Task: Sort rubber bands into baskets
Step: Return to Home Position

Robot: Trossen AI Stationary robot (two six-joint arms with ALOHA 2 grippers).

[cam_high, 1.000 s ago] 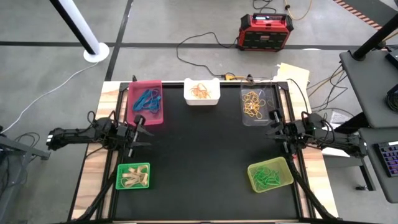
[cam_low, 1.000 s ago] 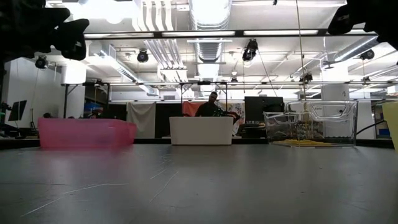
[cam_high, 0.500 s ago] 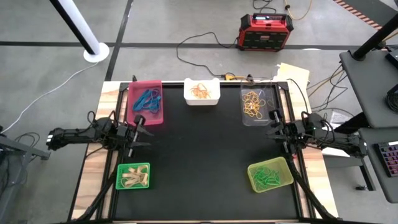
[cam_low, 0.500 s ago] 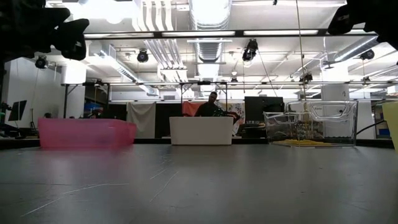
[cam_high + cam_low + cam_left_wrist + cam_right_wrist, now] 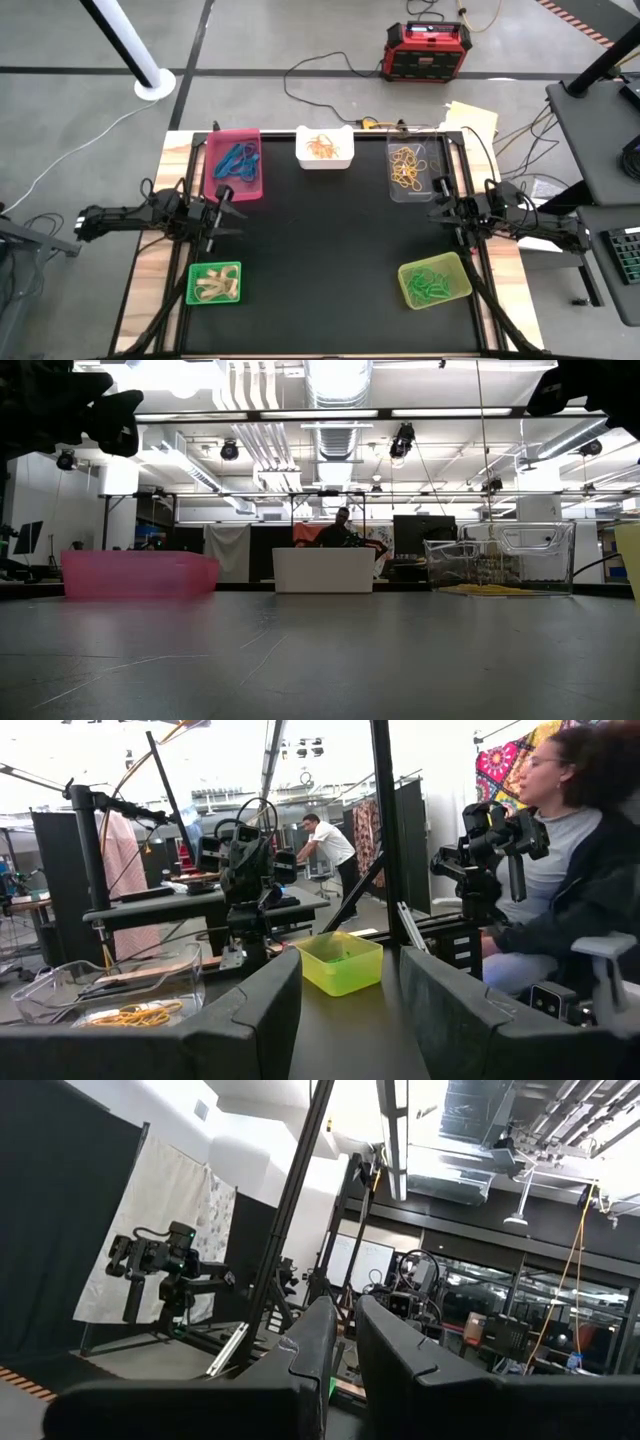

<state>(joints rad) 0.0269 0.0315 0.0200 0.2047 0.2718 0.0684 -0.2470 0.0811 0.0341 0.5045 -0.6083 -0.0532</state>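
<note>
Sorting looks done: rubber bands [image 5: 320, 146] all in baskets [image 5: 325, 164], desk [image 5: 330, 240] bare; L end effector [image 5: 232, 210] apart, R end effector [image 5: 437, 208] barely apart.

In the low view the yellow-green basket [image 5: 634, 565] is cut by the right edge; the left arm [image 5: 60, 405], upper left, and right arm [image 5: 590, 385], upper right, run off the top. From above, the rubber bands [image 5: 318, 146] are too small to count.
</note>
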